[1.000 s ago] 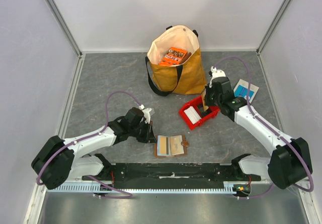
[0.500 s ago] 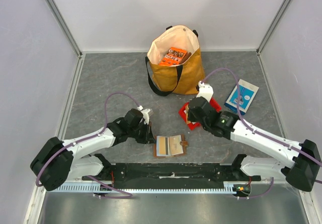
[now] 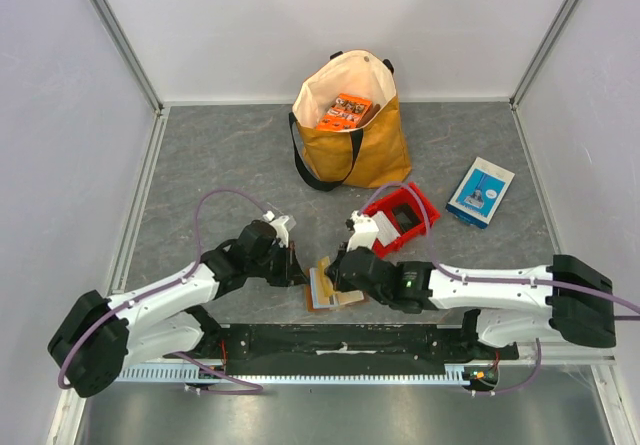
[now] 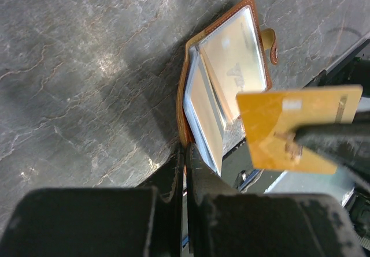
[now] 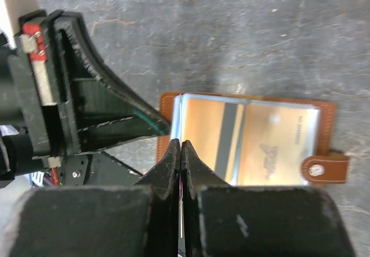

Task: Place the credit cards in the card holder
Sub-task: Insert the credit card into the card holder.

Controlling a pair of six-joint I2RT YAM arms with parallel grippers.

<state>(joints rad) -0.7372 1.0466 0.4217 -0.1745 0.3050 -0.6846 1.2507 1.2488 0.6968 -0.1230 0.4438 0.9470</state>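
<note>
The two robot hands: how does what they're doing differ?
What they hold: the left hand pinches the open card holder by its edge; the right hand grips an orange card. Height: the left hand sits down at the table; the right hand hovers above the holder. Both are shut.

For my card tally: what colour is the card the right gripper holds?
Orange-yellow card, clearest in the left wrist view.

card holder point(image 5: 254, 138): brown leather, stitched rim; glossy clear plastic pockets
credit card point(image 4: 289, 131): yellow-orange plastic, scuffed, dull
table point(image 4: 87, 66): grey, stone-veined, matt
bag point(image 3: 372, 147): mustard cloth
</note>
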